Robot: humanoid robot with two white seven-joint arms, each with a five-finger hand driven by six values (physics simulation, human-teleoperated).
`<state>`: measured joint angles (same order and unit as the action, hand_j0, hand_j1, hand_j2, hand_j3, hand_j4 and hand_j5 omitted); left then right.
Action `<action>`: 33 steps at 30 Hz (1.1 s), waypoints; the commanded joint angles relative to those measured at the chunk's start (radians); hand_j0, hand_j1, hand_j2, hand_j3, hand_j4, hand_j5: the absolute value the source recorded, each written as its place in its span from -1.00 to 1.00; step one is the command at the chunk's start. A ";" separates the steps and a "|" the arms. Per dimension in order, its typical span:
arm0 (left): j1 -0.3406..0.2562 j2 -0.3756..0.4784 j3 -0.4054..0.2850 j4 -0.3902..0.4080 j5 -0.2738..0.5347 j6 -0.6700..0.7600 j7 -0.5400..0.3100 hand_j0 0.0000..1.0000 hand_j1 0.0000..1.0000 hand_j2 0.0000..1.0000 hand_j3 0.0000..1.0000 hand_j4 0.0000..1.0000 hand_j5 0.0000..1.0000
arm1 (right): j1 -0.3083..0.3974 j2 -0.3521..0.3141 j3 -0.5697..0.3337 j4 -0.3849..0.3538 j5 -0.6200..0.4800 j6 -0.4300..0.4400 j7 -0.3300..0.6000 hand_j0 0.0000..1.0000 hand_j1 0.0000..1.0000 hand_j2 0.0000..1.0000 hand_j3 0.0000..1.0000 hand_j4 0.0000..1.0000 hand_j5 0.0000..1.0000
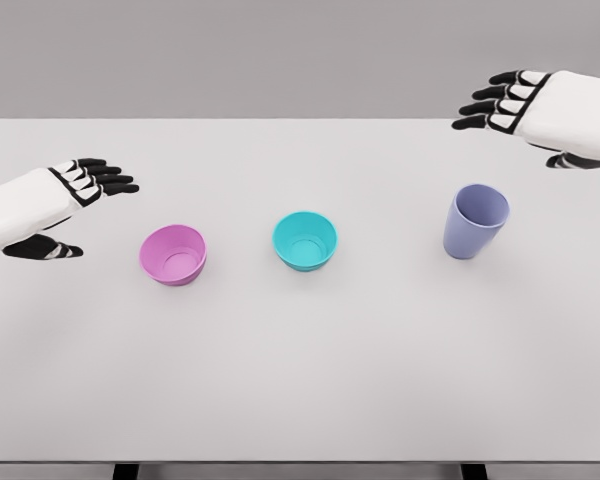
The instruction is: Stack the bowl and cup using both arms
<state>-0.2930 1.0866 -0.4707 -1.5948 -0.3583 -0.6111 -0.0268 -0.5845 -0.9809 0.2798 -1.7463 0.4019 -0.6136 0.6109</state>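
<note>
Both hands clear — left hand (55, 205) beside pink bowl (173, 254).

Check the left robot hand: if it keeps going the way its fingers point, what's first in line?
Likely nothing. The left robot hand points right, across the table behind the pink bowl and teal bowl; depth is uncertain.

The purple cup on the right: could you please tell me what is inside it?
Nothing shows inside the purple cup; only its inner wall is visible. Its near wall hides the bottom.
</note>
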 commanded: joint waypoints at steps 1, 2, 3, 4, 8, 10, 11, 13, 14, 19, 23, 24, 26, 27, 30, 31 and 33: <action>0.000 -0.004 0.000 0.004 0.005 0.000 0.001 1.00 1.00 1.00 1.00 1.00 1.00 | 0.000 0.005 0.002 -0.007 -0.003 0.003 0.000 1.00 1.00 1.00 1.00 1.00 1.00; 0.000 -0.004 0.000 0.004 0.005 0.000 0.001 1.00 1.00 1.00 1.00 1.00 1.00 | 0.003 0.007 0.001 -0.006 -0.005 0.003 0.000 1.00 1.00 1.00 1.00 1.00 1.00; 0.002 -0.004 0.000 0.004 0.005 0.000 0.001 1.00 1.00 1.00 1.00 1.00 1.00 | 0.006 0.008 0.004 -0.006 -0.005 0.003 0.000 1.00 1.00 1.00 1.00 1.00 1.00; 0.002 -0.004 0.000 0.006 0.005 0.000 0.001 1.00 1.00 1.00 1.00 1.00 1.00 | 0.005 0.013 0.012 -0.007 -0.005 0.003 0.000 1.00 1.00 1.00 1.00 1.00 1.00; -0.017 0.002 0.009 -0.004 0.005 0.000 -0.002 1.00 1.00 1.00 1.00 1.00 1.00 | -0.008 -0.012 0.006 -0.002 -0.015 0.003 0.000 1.00 1.00 1.00 1.00 1.00 1.00; -0.067 0.047 -0.002 -0.051 0.073 0.000 -0.143 1.00 1.00 1.00 1.00 1.00 1.00 | -0.006 0.002 0.007 -0.001 -0.015 0.003 0.000 1.00 1.00 1.00 1.00 1.00 1.00; -0.078 0.059 -0.005 -0.068 0.123 0.000 -0.252 1.00 1.00 1.00 1.00 1.00 1.00 | -0.003 0.001 0.010 -0.001 -0.015 0.003 0.000 1.00 1.00 1.00 1.00 1.00 1.00; -0.132 0.061 -0.011 -0.117 0.220 0.000 -0.543 1.00 1.00 1.00 1.00 1.00 1.00 | 0.002 0.001 0.010 0.001 -0.015 0.003 0.000 1.00 1.00 1.00 1.00 1.00 1.00; -0.144 0.061 -0.011 -0.132 0.254 0.000 -0.584 1.00 1.00 1.00 1.00 1.00 1.00 | -0.002 0.002 0.009 0.001 -0.015 0.003 0.000 1.00 1.00 1.00 1.00 1.00 1.00; -0.268 -0.039 -0.094 -0.128 0.300 0.005 -0.584 1.00 1.00 1.00 1.00 1.00 1.00 | 0.005 0.001 0.010 0.001 -0.014 0.003 0.000 1.00 1.00 1.00 1.00 1.00 1.00; -0.570 -0.088 -0.451 -0.050 0.383 0.079 -0.584 1.00 1.00 1.00 1.00 1.00 1.00 | 0.020 -0.013 0.012 -0.001 -0.014 0.003 0.000 1.00 1.00 1.00 1.00 1.00 1.00; -0.673 -0.082 -0.587 -0.043 0.465 0.119 -0.584 1.00 1.00 1.00 1.00 1.00 1.00 | 0.026 -0.015 0.012 -0.001 -0.015 0.003 0.000 1.00 1.00 1.00 1.00 1.00 1.00; -0.794 -0.079 -0.738 -0.040 0.579 0.171 -0.584 1.00 1.00 1.00 1.00 1.00 1.00 | 0.025 -0.015 0.010 -0.001 -0.014 0.003 0.000 1.00 1.00 1.00 1.00 1.00 1.00; -0.848 -0.077 -0.790 -0.040 0.631 0.192 -0.584 1.00 1.00 1.00 1.00 1.00 1.00 | 0.025 -0.015 0.010 0.001 -0.015 0.003 0.000 1.00 1.00 1.00 1.00 1.00 1.00; -0.880 -0.079 -0.822 -0.047 0.662 0.224 -0.584 1.00 1.00 1.00 1.00 1.00 1.00 | 0.017 -0.015 0.010 0.001 -0.014 0.003 0.000 1.00 1.00 1.00 1.00 1.00 1.00; -0.880 -0.079 -0.824 -0.051 0.654 0.273 -0.584 1.00 1.00 1.00 1.00 1.00 1.00 | 0.015 -0.012 0.010 0.001 -0.014 0.003 0.000 1.00 1.00 1.00 1.00 1.00 1.00; -0.880 -0.079 -0.824 -0.063 0.611 0.339 -0.584 1.00 1.00 1.00 1.00 1.00 1.00 | 0.017 -0.015 0.010 0.001 -0.014 0.003 0.000 1.00 1.00 1.00 1.00 1.00 1.00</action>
<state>-1.1735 1.0082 -1.2689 -1.6505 0.2533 -0.3342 -0.6109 -0.5676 -0.9941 0.2904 -1.7458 0.3916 -0.6136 0.6114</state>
